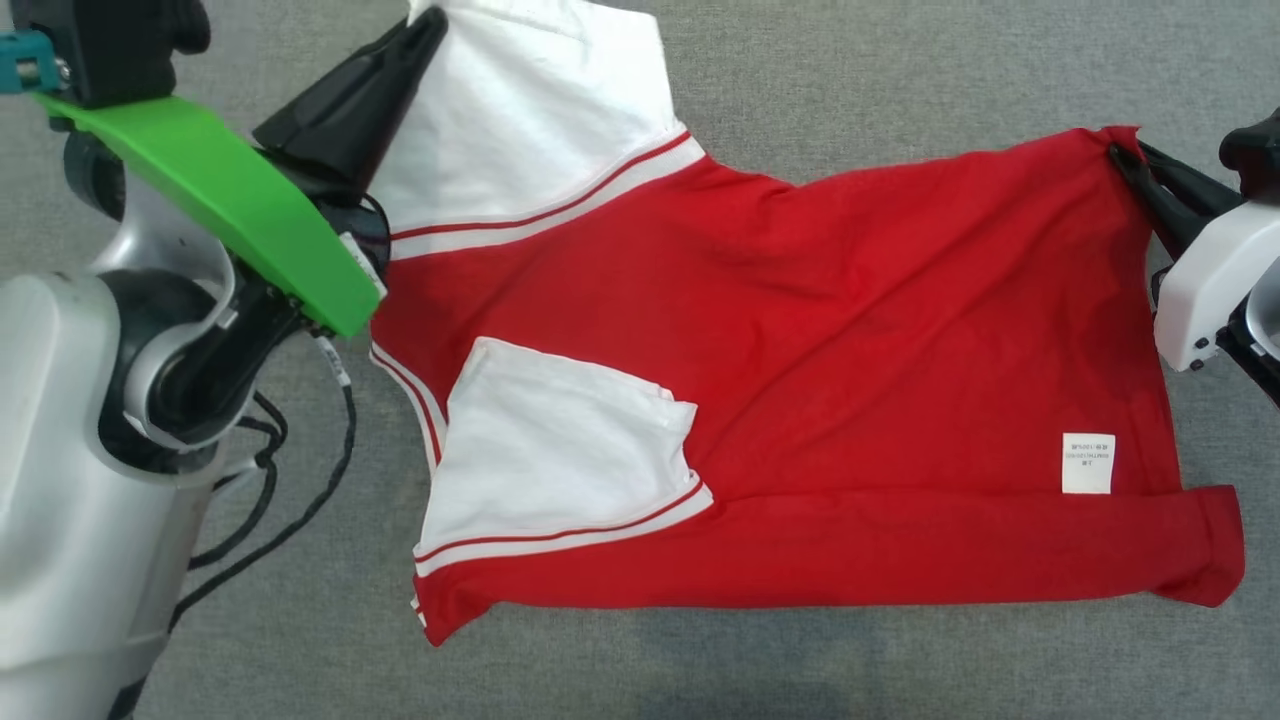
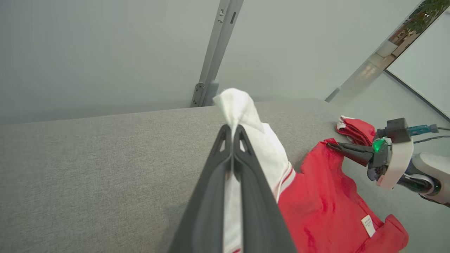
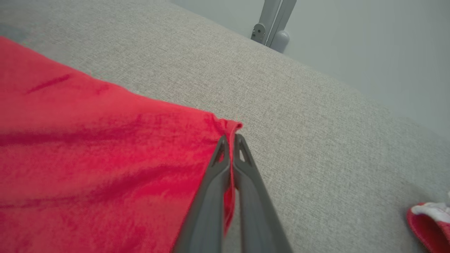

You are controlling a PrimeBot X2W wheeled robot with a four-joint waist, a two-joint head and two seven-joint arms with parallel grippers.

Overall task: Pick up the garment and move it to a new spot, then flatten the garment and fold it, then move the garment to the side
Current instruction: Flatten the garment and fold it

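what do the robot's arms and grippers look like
The left gripper and right gripper each have two long, tapering dark grey fingers with slotted tips. The left arm is pale grey with black joints, a curved bright green cover and loose black cables. The right wrist has a white housing and a green light.

the garment (image 1: 800, 330) lies spread on the table (image 1: 800, 660), collar end to the robot's left, hem to the right. the near sleeve (image 1: 560, 460) lies folded onto the garment's near-left part; the far sleeve (image 1: 530, 110) runs off its far-left corner, pinched by the left gripper (image 1: 428, 28). the right gripper (image 1: 1120, 155) pinches the garment's far-right hem corner. a label (image 1: 1087, 463) sits on the garment by its right edge. a small bundle (image 2: 355, 130) lies beyond that hem corner, apart from the garment
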